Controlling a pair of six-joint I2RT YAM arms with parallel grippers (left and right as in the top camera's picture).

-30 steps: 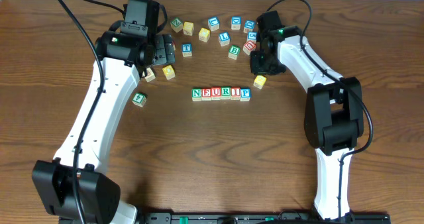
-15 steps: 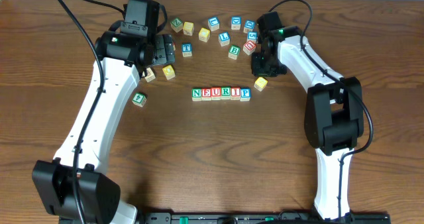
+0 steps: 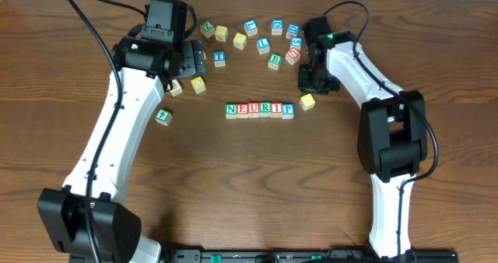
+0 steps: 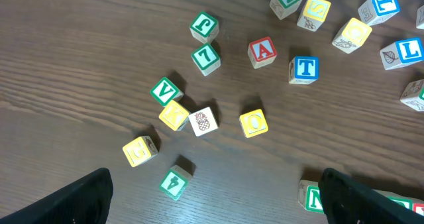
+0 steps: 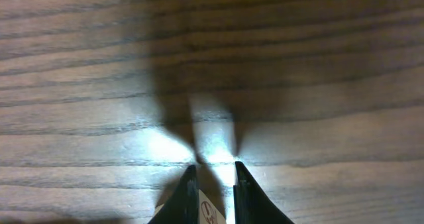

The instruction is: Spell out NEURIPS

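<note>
**Materials.** The bench (image 3: 233, 185) is dark brown wood with a long, even grain and a slight sheen. In the right wrist view a bright patch of light falls on it just ahead of my fingers. The pieces are small, square-edged wooden cubes with pale or yellow faces printed in green, red or blue. My arms are white shells with black joints and black cable.

**Task pieces.** The lettered row (image 3: 260, 110) lies mid-bench with its cubes edge to edge. In the overhead view it reads N, E, U, R, I, P from left to right, with a green N at one end and a blue P at the other. The yellow-faced cube (image 3: 307, 101) sits just past the P end, near it but slightly above the row's line. I cannot read its letter from above.

**Right end effector** (image 5: 214, 177). The fingers are drawn close and hold nothing; that cube is beside them. In the wrist view it shows as a pale face with a red mark, low by the fingers, cut off by the picture's edge.

**Left end effector** (image 4: 215, 191). The fingers are spread wide and hold nothing. It hangs above the loose cubes (image 4: 203, 120) on the left of the bench, well apart from the yellow-faced cube. Below it are a red A, a blue T, a green V, a green 7, a pineapple picture and several yellow faces.
</note>
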